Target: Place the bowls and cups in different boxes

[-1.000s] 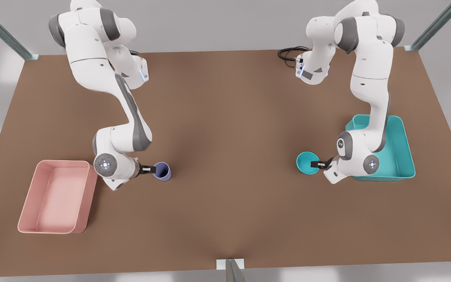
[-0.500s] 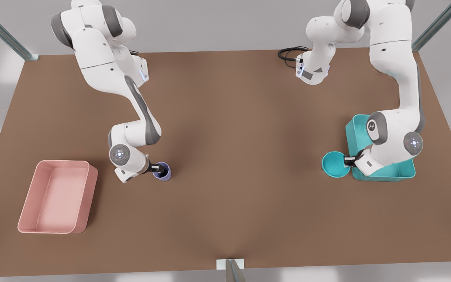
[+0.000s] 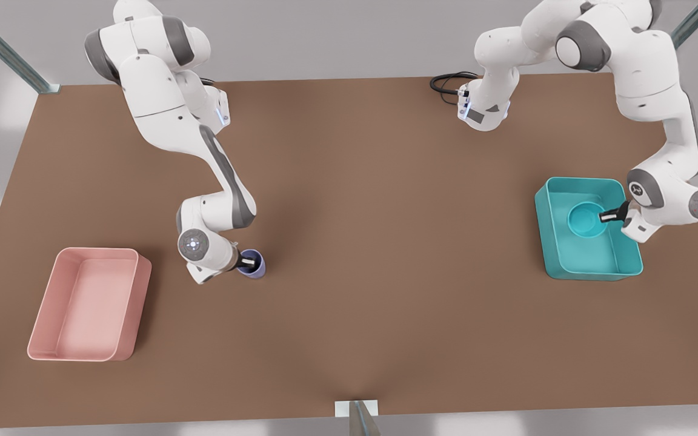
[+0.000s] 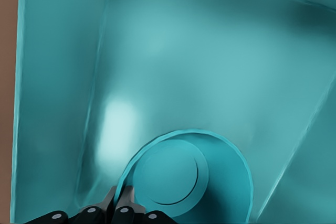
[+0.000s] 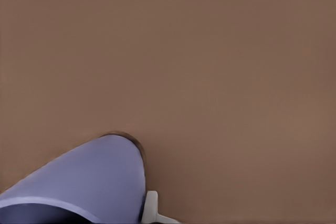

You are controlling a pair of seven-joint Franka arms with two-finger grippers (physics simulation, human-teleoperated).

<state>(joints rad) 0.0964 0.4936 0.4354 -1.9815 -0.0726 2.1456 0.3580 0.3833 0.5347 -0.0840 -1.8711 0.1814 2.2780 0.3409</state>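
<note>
Front view: bowl (image 3: 583, 220) now over teal box (image 3: 591, 266), seemingly aloft.

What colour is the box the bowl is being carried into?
Teal, like the bowl itself; the box shows best in the front view.

We are wearing glossy white shells on both arms, with rounded links broken by dark grey bands at the joints. Round grey caps are sitting on our wrist joints, one showing a small ring of dots, another a small logo. Our bases are glowing with thin blue lights, and a black cable is looping behind one base. Our left gripper (image 3: 611, 215) is showing black fingers (image 4: 125, 206) with small round screws; our right gripper (image 3: 251, 263) is showing dark fingers too.
</note>
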